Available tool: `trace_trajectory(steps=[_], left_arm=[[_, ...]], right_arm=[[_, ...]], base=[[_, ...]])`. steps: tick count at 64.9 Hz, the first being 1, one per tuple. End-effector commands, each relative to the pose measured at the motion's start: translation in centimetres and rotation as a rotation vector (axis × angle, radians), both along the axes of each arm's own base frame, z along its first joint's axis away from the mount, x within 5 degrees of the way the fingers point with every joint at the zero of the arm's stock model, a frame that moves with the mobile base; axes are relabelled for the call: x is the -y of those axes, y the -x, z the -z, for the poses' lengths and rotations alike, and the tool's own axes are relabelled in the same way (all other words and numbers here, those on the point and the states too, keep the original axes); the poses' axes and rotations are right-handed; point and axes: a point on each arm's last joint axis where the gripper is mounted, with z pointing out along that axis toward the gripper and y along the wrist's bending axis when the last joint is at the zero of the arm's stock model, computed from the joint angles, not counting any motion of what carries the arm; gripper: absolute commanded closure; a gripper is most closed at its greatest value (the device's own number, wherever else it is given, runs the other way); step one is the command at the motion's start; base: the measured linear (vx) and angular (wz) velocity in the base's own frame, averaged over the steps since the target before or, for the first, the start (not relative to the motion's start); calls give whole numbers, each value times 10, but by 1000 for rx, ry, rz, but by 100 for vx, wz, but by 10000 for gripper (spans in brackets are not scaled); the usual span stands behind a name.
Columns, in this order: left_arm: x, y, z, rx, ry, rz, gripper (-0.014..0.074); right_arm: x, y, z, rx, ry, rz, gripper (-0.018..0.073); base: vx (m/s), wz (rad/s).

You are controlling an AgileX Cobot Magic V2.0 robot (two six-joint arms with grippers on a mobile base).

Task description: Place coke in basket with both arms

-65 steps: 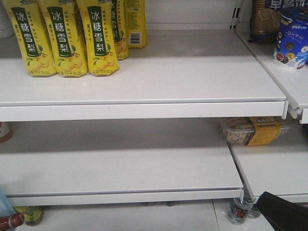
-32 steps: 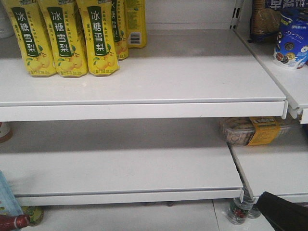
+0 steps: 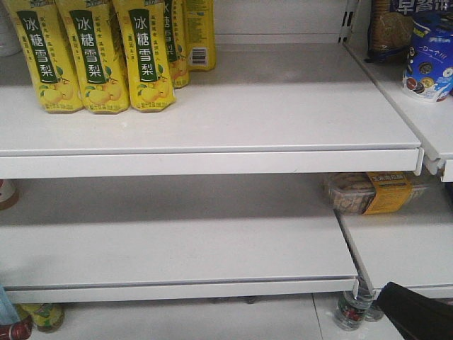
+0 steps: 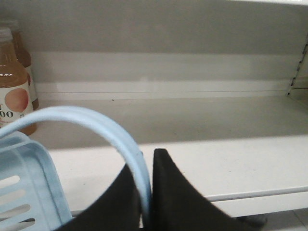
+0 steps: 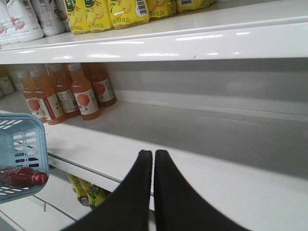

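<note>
— White shelves (image 3: 212, 120) are seen in the front view, are they not?

— They are. Yellow bottles (image 3: 92, 57) are stood at the left of the upper shelf, and a boxed snack (image 3: 368, 193) is laid on the lower shelf at the right. At the bottom left corner a red cap and a dark neck of the coke (image 3: 14, 331) are glimpsed beside a sliver of pale blue basket (image 3: 6, 306). A black part of the right arm (image 3: 417, 312) is cut off at the bottom right.

— And from the left wrist?

— The basket's strap handle (image 4: 96, 122) is pinched between the two black jaws of the left pincer (image 4: 147, 192), which are shut on it. The slotted basket wall (image 4: 24, 183) is seen at the lower left, and a peach-coloured juice bottle (image 4: 14, 91) is stood on the shelf behind.

— From the right wrist?

— The right pincer (image 5: 153, 159) is closed, its fingertips nearly touching, with nothing held between them. The basket (image 5: 21, 139) is seen at the left edge, below the shelf front, and the coke (image 5: 24, 177) is laid on its side inside it, the cap pointed right. Orange juice bottles (image 5: 72, 91) are ranged on the shelf behind.
</note>
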Motion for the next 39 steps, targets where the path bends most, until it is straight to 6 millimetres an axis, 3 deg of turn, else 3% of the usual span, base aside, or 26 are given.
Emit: trace_trajectory(steps=[1, 39], left_arm=[[2, 1, -14, 177, -66, 24, 603], [-1, 1, -14, 175, -71, -22, 603]], right_arm=[[2, -2, -8, 41, 29, 21, 564], [1, -2, -8, 41, 29, 20, 564]], base=[[0, 0], [0, 0]])
